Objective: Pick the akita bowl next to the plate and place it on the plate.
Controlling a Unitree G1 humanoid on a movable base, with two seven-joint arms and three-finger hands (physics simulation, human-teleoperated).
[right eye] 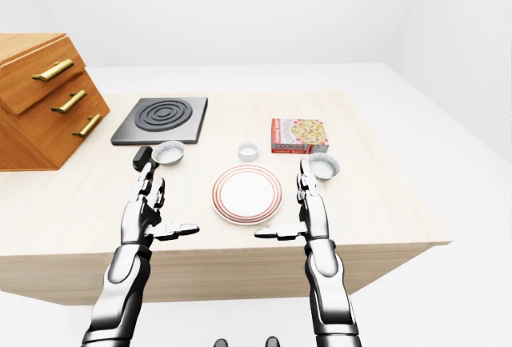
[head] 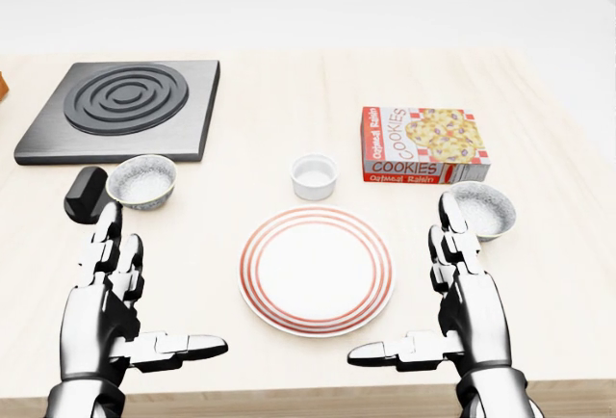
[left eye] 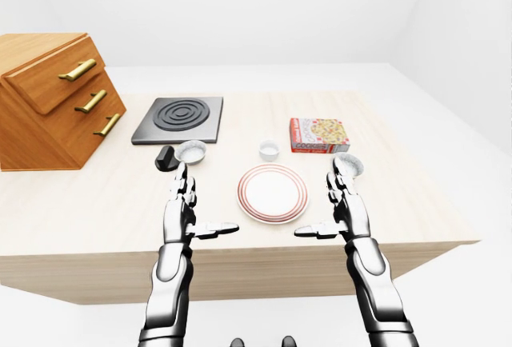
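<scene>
"COOKIES" and "Oatmeal Raisin" on the cookie box

Bright, even, diffuse light from above. Renders sharp throughout, no blur or glare. Soft faint shadows under things on the surface. Eye views show wide-angle stretch toward edges.

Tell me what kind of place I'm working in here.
Likely a simulated kitchen counter set in a bare white room: a black stove plate and a wooden drawer cabinet sit on the light wood table, alongside a red-ringed plate, small bowls and a cookie box.
</scene>
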